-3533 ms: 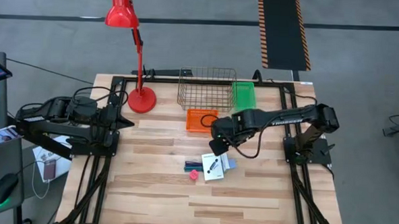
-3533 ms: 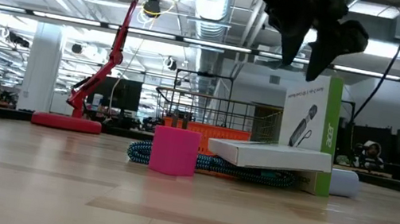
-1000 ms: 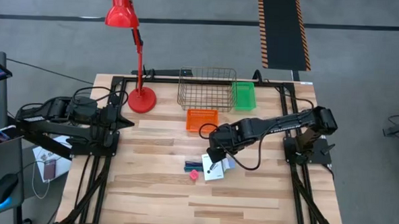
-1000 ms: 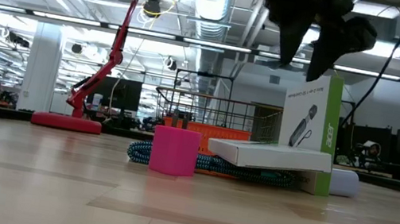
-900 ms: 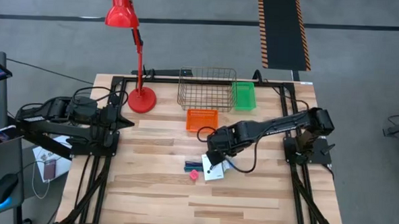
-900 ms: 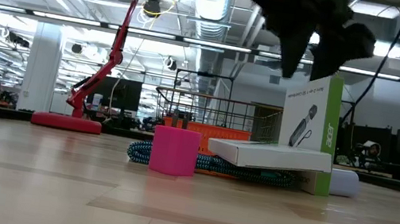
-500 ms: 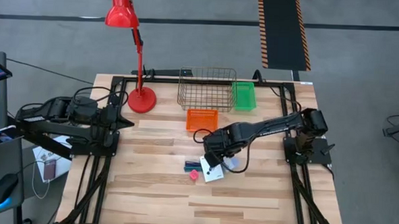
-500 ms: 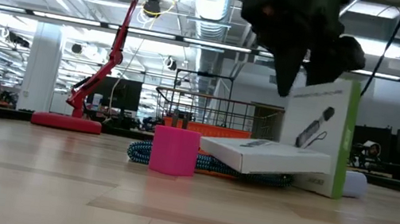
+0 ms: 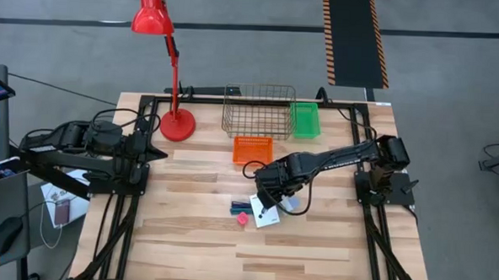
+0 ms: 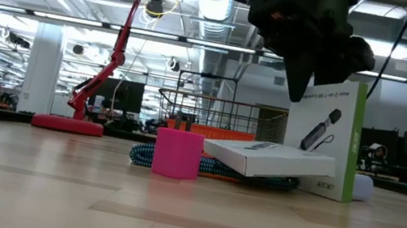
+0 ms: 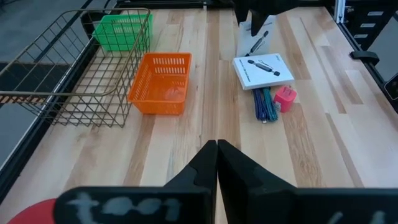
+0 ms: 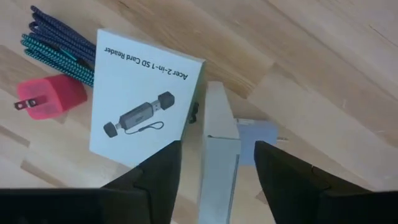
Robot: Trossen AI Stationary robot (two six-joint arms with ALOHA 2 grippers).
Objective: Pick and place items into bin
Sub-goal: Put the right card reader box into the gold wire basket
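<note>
i see my right pincer (image 12: 216, 163) open astride the upright white box (image 12: 217, 155), not gripping; flat box (image 12: 144, 118) at its 9 o'clock.

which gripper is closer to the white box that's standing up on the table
The right. The right gripper is directly above the upright white box, one finger on either side of its top edge. The left gripper is shut and parked far off at the table's left edge.

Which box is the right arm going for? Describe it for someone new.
Below the orange basket, mid-table, sits a cluster of items. The upright white box with a green side stands beneath the right pincer; the other box lies flat.
</note>
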